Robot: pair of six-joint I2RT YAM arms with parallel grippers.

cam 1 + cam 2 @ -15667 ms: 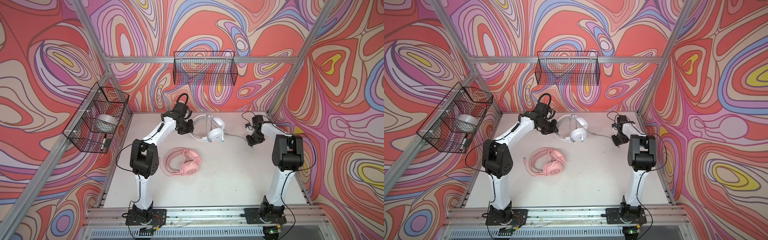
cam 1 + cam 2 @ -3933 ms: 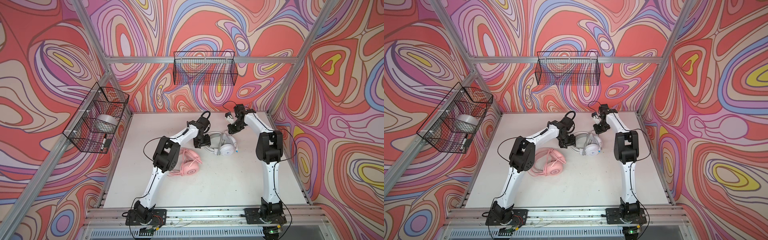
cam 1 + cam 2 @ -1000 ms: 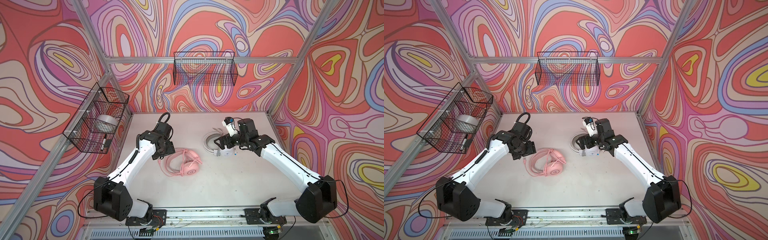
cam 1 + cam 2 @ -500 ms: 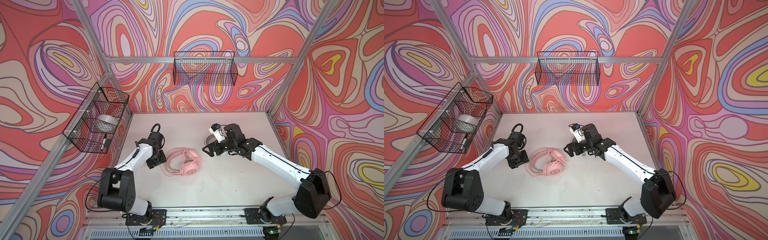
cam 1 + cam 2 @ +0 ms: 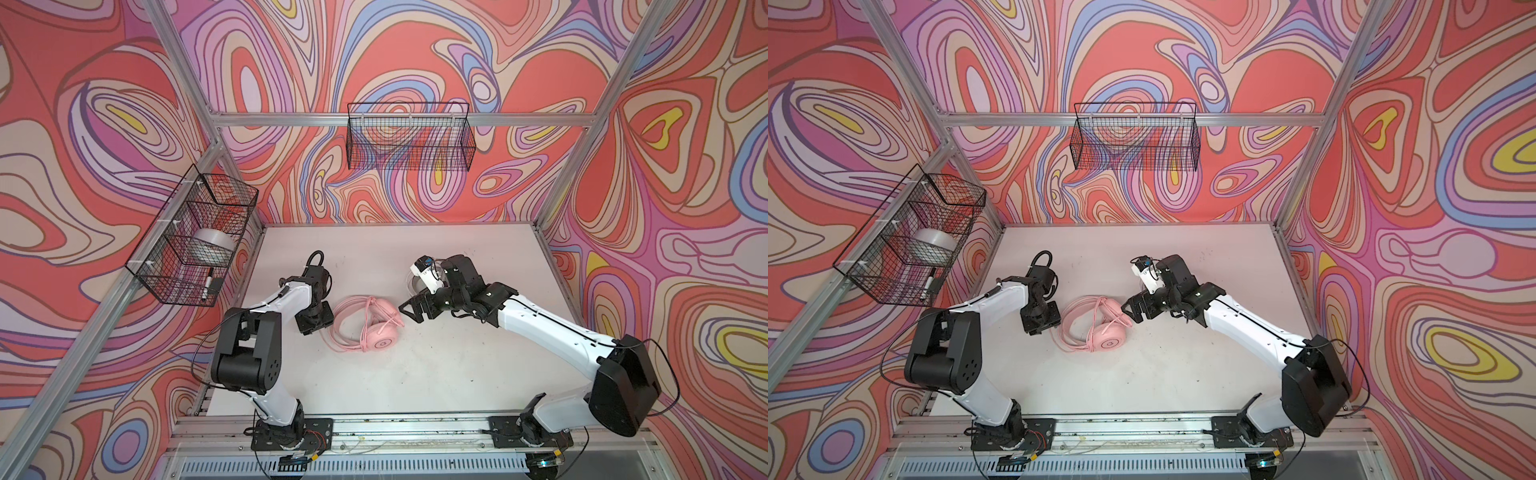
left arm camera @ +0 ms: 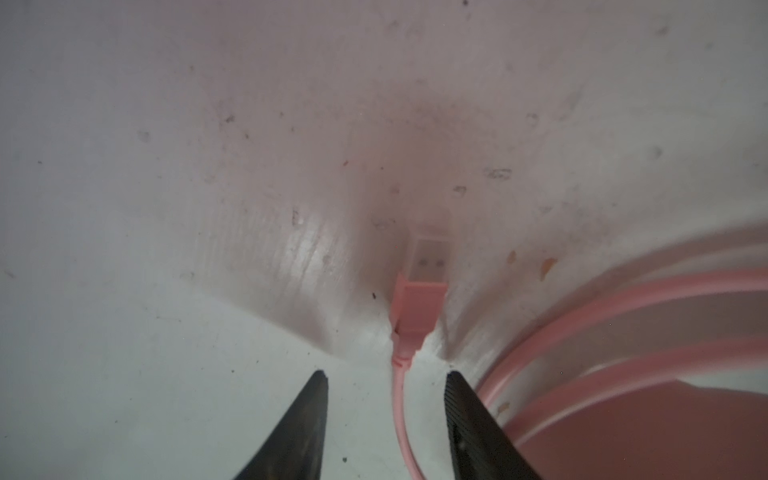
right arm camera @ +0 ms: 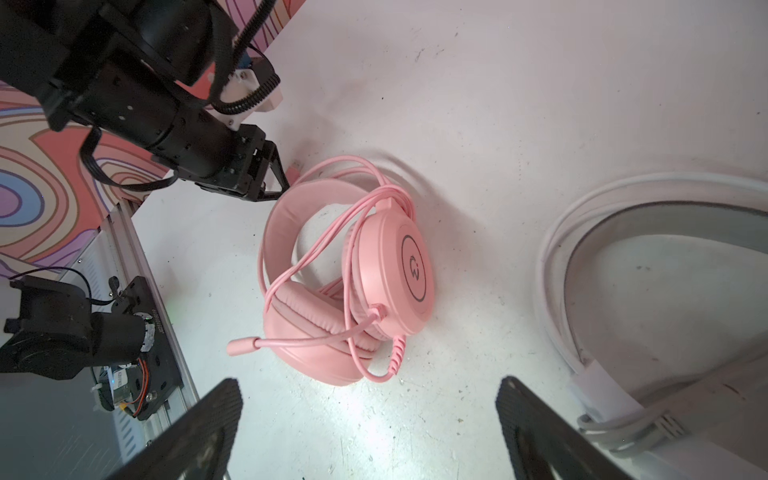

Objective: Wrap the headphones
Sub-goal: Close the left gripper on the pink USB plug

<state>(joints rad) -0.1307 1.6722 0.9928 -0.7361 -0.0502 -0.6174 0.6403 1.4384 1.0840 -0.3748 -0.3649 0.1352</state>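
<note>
The pink headphones point(image 5: 376, 328) point(image 5: 1100, 330) lie mid-table, their pink cable looped loosely over headband and earcups point(image 7: 345, 266). My left gripper point(image 5: 318, 326) point(image 5: 1042, 324) points down at the table just left of them. It is open, with the thin pink cable point(image 6: 401, 399) running between the jaws untouched and the pink USB plug point(image 6: 419, 299) lying just past the tips point(image 6: 386, 374). My right gripper point(image 5: 413, 314) point(image 7: 370, 381) hovers to the right of the pink set, wide open and empty. The white headphones point(image 7: 557, 266) lie beside it, mostly hidden under that arm in both top views.
A wire basket point(image 5: 195, 245) on the left wall holds a tape roll point(image 5: 214, 245) and a marker. Another wire basket point(image 5: 409, 141) hangs on the back wall. An aluminium rail point(image 5: 415, 428) runs along the front edge of the white table point(image 5: 374, 257).
My left gripper came forward and down to the pink cable's plug end, its jaws narrowing. My right gripper left the white headphones and moved left toward the pink set, opening wide.
</note>
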